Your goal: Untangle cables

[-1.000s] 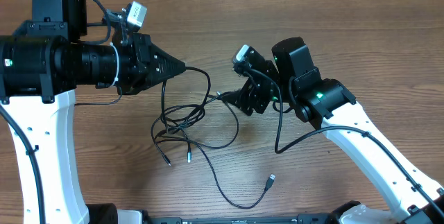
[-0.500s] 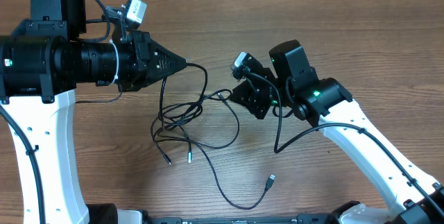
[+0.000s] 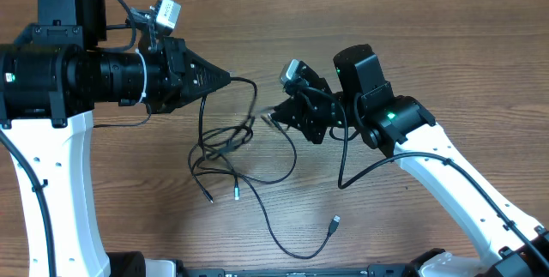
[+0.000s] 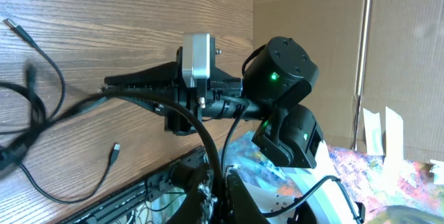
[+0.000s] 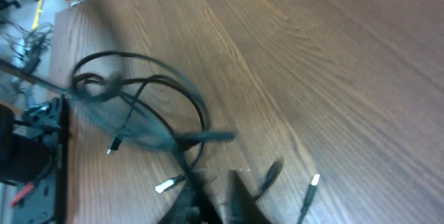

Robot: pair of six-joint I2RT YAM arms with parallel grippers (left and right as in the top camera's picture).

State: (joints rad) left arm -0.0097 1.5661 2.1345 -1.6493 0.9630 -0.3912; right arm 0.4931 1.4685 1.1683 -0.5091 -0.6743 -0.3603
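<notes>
Thin black cables (image 3: 225, 140) lie in a loose tangle on the wooden table, with plug ends at the front (image 3: 208, 198) (image 3: 236, 195) and one farther right (image 3: 335, 222). My left gripper (image 3: 230, 77) is shut on a cable strand that leaves its tip and drops into the tangle. In the left wrist view that cable (image 4: 196, 123) runs up out of my left gripper (image 4: 216, 175). My right gripper (image 3: 272, 117) is closing near a strand at the tangle's right side. The right wrist view is blurred: my right gripper (image 5: 215, 175) sits over the looped cables (image 5: 139, 106), beside a silvery plug (image 5: 166, 184).
The right arm's own thicker black cable (image 3: 343, 170) hangs in a loop under its wrist. The left arm's bulky body (image 3: 77, 75) spans the left side. A dark rail (image 3: 300, 270) runs along the table's front edge. Cardboard stands at the back.
My right gripper has nearly closed and shifted slightly left and up. The left gripper has kept its hold and place.
</notes>
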